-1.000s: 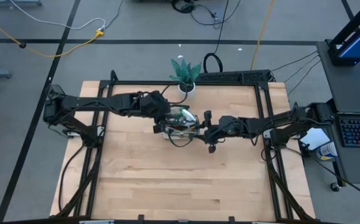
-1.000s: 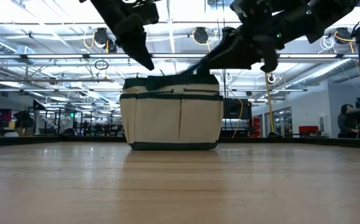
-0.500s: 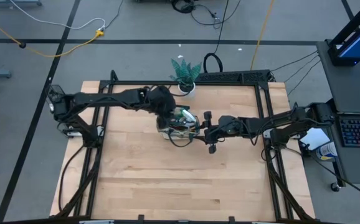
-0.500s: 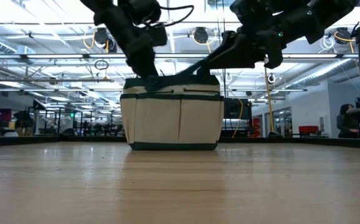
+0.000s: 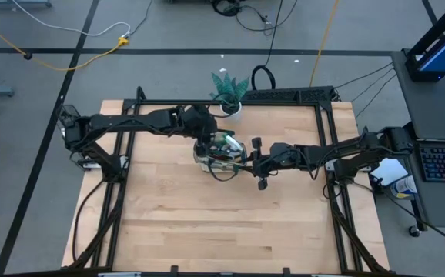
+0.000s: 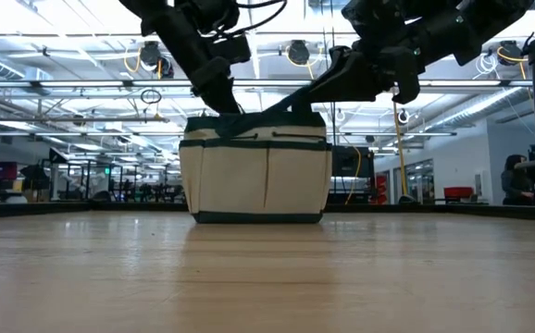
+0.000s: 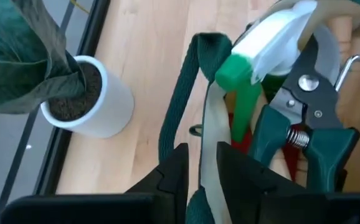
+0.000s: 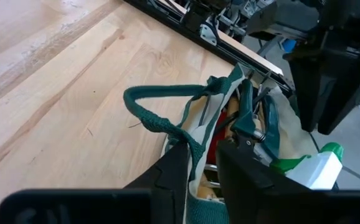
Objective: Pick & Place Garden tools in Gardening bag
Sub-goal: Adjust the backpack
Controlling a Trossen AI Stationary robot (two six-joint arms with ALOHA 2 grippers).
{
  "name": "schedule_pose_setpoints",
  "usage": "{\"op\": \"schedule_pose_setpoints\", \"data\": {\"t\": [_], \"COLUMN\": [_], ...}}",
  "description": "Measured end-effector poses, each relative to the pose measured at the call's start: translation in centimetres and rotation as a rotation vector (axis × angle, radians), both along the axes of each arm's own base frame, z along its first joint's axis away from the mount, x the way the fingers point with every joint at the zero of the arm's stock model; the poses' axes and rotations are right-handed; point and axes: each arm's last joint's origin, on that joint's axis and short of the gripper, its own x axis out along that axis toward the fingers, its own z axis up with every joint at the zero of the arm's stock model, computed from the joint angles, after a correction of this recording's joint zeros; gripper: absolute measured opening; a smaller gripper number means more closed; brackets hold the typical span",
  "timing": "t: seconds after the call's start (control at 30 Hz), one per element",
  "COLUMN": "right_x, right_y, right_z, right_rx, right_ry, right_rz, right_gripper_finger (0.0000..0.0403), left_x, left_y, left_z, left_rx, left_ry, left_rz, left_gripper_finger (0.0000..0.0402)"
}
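The gardening bag (image 6: 255, 166) stands upright near the middle of the wooden table (image 5: 207, 238), a little toward the far edge, with the potted plant (image 5: 229, 91) in its white pot just beyond it. It is already loaded: in the left wrist view the green spray bottle (image 7: 255, 68) with its white trigger head and the dark pruning shears (image 7: 304, 118) stick up out of the mouth, with something red below them that may be the glove, though that is too hidden to be sure. No loose tool shows on the table.

The bag is soft fabric, so its wall will buckle if pushed and the rim will fold inward under a grip; with metal tools inside it is probably bottom-heavy and stable, but it would sag if lifted by one side only. The dark green looped handles (image 8: 167, 109) and the trimmed rim are the sensible places to hold, one on each side, so the mouth stays open.

That appears to be the arrangement. The left gripper (image 7: 200, 171) sits at the rim on the plant side, its fingers drawn narrowly together on the beige-and-green rim fabric. The right gripper (image 8: 200, 168) reaches in from the opposite side, fingers likewise pinched on the rim just below a handle loop. Both arms come down onto the bag's top in the low view.
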Motion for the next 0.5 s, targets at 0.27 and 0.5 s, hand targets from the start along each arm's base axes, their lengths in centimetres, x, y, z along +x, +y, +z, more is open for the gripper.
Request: {"op": "schedule_pose_setpoints", "data": {"t": [0.27, 0.5], "right_x": [0.00, 0.01], "right_y": [0.00, 0.01], "right_z": [0.00, 0.03], "right_rx": [-0.006, -0.031], "right_ry": [0.000, -0.002], "right_rz": [0.003, 0.013], "right_gripper_finger": [0.0059, 0.0006], "left_x": [-0.08, -0.02], "left_y": [0.65, 0.68], "left_z": [-0.70, -0.53], "left_rx": [-0.053, -0.035], "left_ry": [0.022, 0.014], "left_rz": [-0.022, -0.033], "left_gripper_finger": [0.0088, 0.0062]}}
